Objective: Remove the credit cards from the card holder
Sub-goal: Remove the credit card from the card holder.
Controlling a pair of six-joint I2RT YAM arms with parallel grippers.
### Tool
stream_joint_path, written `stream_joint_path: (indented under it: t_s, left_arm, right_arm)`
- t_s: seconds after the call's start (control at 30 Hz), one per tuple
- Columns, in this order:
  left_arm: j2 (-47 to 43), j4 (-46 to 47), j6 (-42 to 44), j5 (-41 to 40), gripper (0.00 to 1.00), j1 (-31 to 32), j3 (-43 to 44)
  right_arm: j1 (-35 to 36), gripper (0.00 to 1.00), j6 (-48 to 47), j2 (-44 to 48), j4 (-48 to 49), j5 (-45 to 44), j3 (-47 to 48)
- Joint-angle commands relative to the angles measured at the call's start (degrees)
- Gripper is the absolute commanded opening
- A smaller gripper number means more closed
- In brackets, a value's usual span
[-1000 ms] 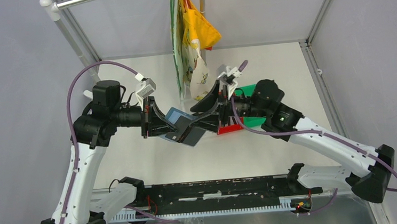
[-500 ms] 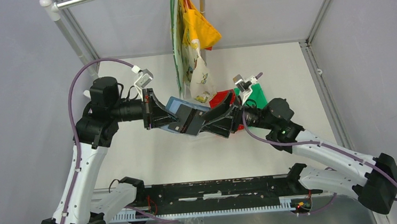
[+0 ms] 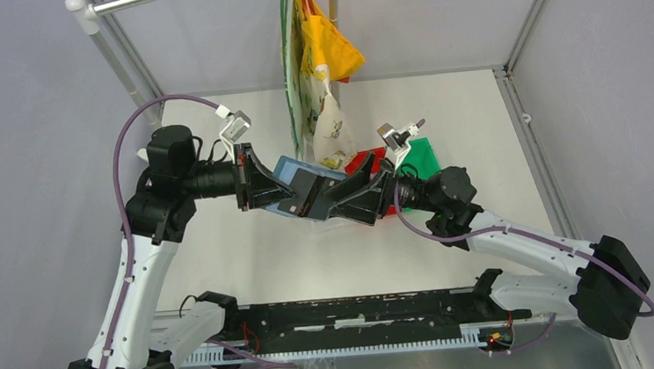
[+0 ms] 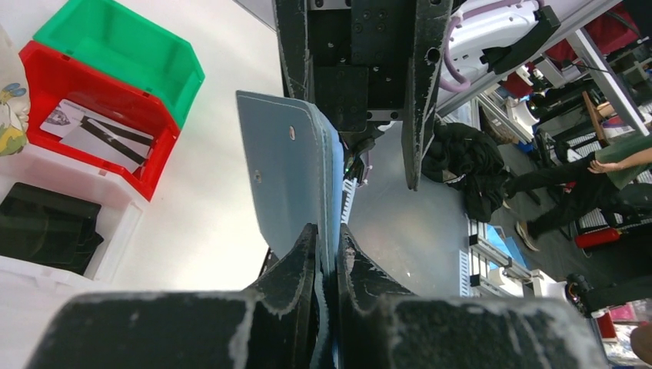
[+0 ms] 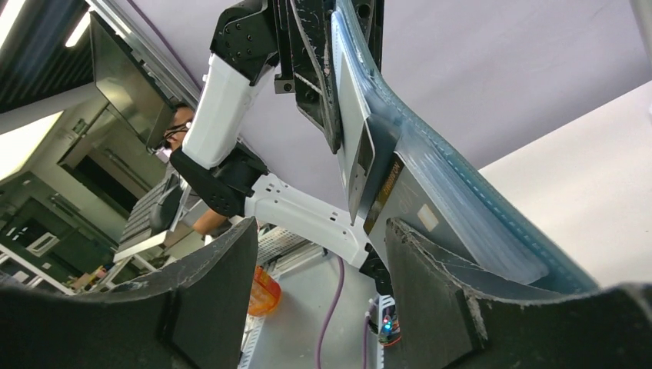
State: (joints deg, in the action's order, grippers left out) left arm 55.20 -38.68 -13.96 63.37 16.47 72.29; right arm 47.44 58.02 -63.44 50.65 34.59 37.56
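Observation:
The teal-blue card holder (image 3: 285,172) hangs in the air over the table's middle, with my left gripper (image 3: 273,193) shut on one edge of it (image 4: 288,177). A pale grey credit card (image 5: 350,100) and a dark one (image 5: 384,192) stick out of its pockets. My right gripper (image 3: 342,199) faces it from the right, open. The cards' free ends hang just above the gap between its fingers (image 5: 207,292), and the card holder (image 5: 461,200) lies along the right-hand finger. More cards (image 4: 100,134) lie in the red bin (image 4: 154,165).
A green bin (image 4: 123,46) stands next to the red one, and a white bin (image 4: 115,246) holds a dark flat thing. Yellow and patterned bags (image 3: 322,53) hang from a rail just behind the card holder. Frame posts stand at the table's corners.
My left gripper has carried the card holder a little farther back. My right arm has dropped its elbow and wrist nearer and to the right, its open jaws still at the card holder.

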Motion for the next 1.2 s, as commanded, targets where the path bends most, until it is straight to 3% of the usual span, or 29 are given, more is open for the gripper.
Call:
stream_joint_path:
  t_s: [0.0,0.27,0.7,0.87,1.1,1.17]
  left_arm:
    - [-0.2,4.7,-4.2,5.3,0.02,0.0,0.1]
    - [-0.3,4.7,-4.6,7.9,0.02,0.1,0.0]
    - [-0.1,4.2,-4.2,8.4,0.02,0.0,0.3]
    - [-0.2,4.1,-4.2,8.5,0.02,0.0,0.2]
    - [0.3,1.6,-1.9,8.3,0.02,0.0,1.4]
    - [0.7,0.8,-1.3,8.2,0.02,0.0,1.9]
  right_arm:
    - [0.8,0.67,3.2,-2.4,8.3,1.4,1.2]
    - [2.7,0.64,5.3,-6.6,12.5,1.3,3.8]
    - [4.0,0.45,8.2,-9.9,18.0,1.1,6.7]
    - [4.2,0.3,9.1,-10.9,19.0,0.3,7.3]
    - [4.1,0.0,7.6,-9.4,17.2,-0.2,6.1]
    - [4.0,0.0,6.1,-8.3,15.2,-0.4,5.2]
